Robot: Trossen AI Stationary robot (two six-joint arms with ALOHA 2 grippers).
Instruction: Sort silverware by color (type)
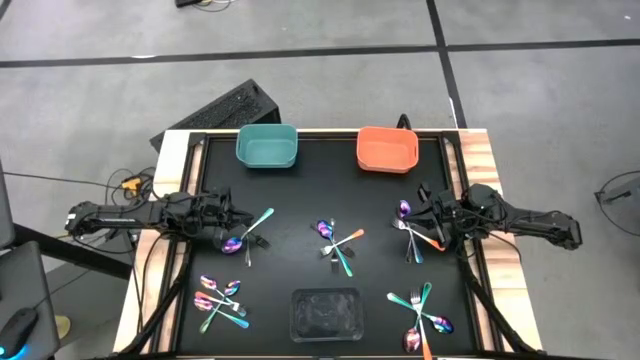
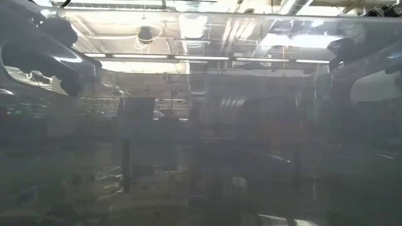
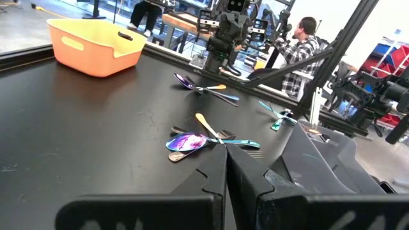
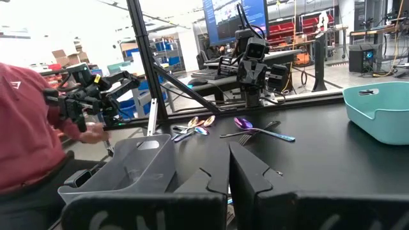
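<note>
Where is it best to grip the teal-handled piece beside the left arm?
Probably the teal-handled piece at its free handle end, from straight above, jaws across it: it lies flat and slanted, and other pieces cross near its shiny head.

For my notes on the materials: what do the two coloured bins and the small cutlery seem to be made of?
The teal rectangular bin and the orange rectangular bin look like matte moulded plastic: even colour, rounded rims, cut-out handles. The small forks and spoons have mirror-bright rainbow heads, probably coated metal; their coloured handles are too small to judge.
</note>
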